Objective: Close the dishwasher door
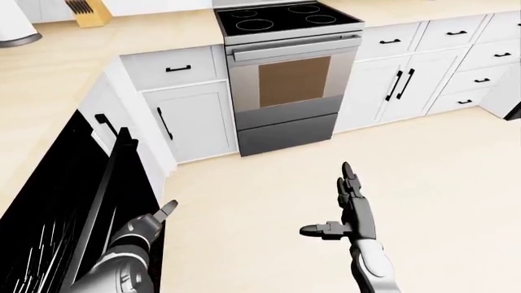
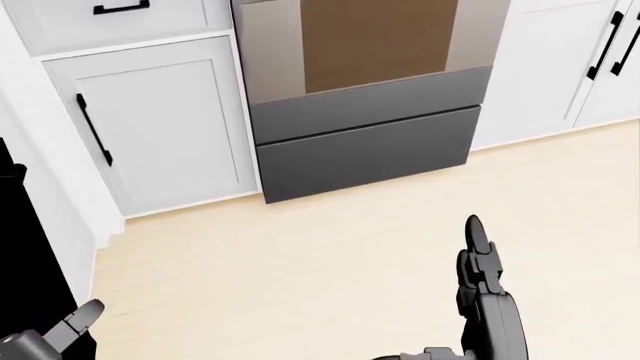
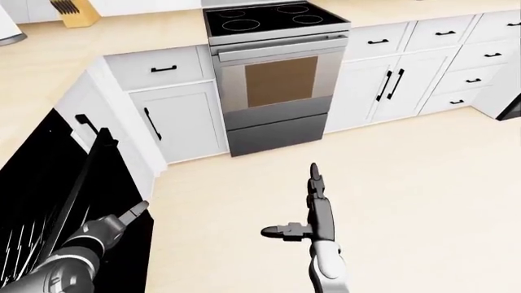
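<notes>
While the robot stood over the pale floor [image 1: 423,183], its left hand [image 1: 148,223] reached from the lower left of the left-eye view, fingers spread with one fingertip [image 1: 169,208] pointing up and right, touching or just beside the outer edge of the dishwasher door [image 1: 105,189]. That black door hung open at the left edge of the view, tilted outward, with the dark rack [image 1: 36,244] of the machine showing behind it. The right hand [image 1: 350,204] hovered over the floor at lower centre, held wide and flat, fingers pointing up the view and thumb out to the left, holding nothing. Farther off, white cabinets [image 1: 191,119] with black handles ran along the wall, and a steel oven [image 1: 285,82] with a brown window sat between them, its black cooktop [image 1: 281,18] above. Beige tabletop [image 1: 57,67] wrapped the left corner; near its far edge stood a knife block [image 1: 85,12]
</notes>
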### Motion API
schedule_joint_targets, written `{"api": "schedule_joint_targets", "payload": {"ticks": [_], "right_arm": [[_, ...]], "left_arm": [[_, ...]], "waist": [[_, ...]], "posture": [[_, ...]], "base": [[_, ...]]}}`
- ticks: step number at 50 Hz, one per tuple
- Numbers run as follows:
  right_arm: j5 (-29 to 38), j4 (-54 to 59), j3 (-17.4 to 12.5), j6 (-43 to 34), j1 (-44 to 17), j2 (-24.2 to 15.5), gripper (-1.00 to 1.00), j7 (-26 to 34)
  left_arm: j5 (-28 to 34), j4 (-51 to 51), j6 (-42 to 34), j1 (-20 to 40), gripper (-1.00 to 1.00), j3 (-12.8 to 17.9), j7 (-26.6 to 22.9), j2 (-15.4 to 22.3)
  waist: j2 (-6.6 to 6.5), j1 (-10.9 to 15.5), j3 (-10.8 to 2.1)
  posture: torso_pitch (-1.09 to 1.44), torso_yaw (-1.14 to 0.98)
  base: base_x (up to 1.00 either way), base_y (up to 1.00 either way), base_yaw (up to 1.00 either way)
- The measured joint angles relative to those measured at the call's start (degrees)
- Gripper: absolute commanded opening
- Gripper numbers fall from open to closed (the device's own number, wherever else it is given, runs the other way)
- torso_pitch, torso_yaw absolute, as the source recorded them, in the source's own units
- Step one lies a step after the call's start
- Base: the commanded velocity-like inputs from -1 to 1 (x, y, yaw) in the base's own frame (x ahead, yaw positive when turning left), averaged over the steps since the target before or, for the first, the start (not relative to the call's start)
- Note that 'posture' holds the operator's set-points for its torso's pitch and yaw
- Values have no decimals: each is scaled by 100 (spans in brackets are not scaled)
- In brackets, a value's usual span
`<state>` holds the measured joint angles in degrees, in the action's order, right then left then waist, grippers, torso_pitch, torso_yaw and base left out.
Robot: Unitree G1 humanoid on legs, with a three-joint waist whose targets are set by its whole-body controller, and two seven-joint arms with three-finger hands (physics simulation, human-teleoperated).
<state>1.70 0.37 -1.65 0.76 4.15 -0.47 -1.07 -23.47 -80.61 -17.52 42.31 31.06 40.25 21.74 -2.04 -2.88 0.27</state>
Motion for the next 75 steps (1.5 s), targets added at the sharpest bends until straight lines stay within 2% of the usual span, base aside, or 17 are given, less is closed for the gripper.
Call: {"api": "schedule_joint_targets", "payload": {"ticks": [75], "right_arm": [[-17, 46, -3, 24, -22, 4, 100, -19]], "left_arm": [[-33, -35, -122, -344, 100, 263, -186, 580]], "waist": [[-100, -62, 49]], "posture": [[0, 0]], "base": [[0, 0, 0]]}}
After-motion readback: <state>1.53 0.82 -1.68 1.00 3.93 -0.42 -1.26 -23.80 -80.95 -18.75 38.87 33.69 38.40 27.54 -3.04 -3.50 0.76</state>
